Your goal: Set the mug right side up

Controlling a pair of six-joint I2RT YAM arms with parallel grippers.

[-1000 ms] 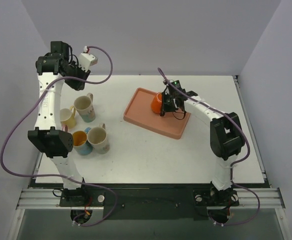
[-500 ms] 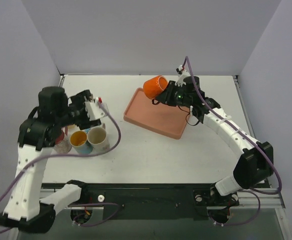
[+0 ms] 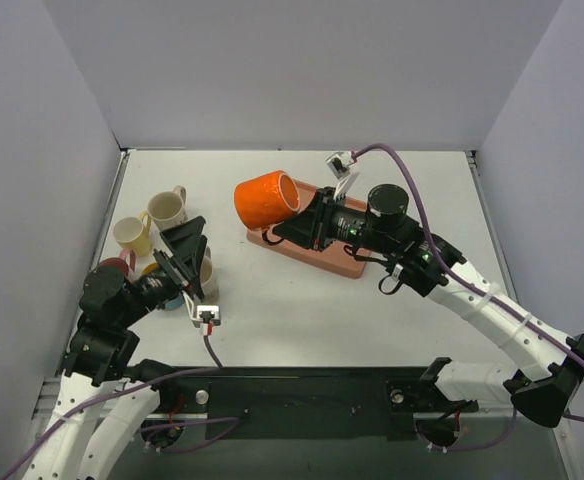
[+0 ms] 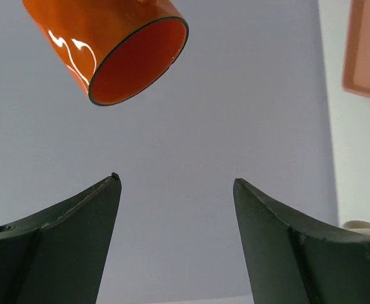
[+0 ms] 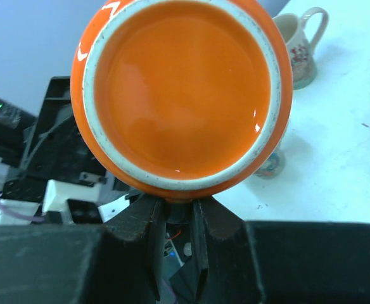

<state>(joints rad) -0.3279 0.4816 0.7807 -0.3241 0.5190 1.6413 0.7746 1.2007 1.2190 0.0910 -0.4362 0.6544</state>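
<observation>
The white bench (image 3: 372, 320) carries a pink tray (image 3: 324, 256) near its middle and a group of other mugs (image 3: 168, 212) at its left side. The right arm reaches over the tray, and the left arm is raised high beside the other mugs.

The orange mug (image 3: 263, 200) rests on nothing. It hangs in the air above the left end of the tray, lying about on its side. The right wrist view faces its round bottom, and the left wrist view looks from below into its mouth, so the mouth points left and somewhat down.

The right hand (image 5: 178, 214) has its fingers almost together on a part under the mug body (I judge it is the handle, but it is hidden). The left hand (image 4: 175, 180) is wide open, holds nothing and points about level toward the mug.

I judge the task about half done: the mug is off the tray and tilted partway. It is not yet mouth up, set down on its bottom or let go.
</observation>
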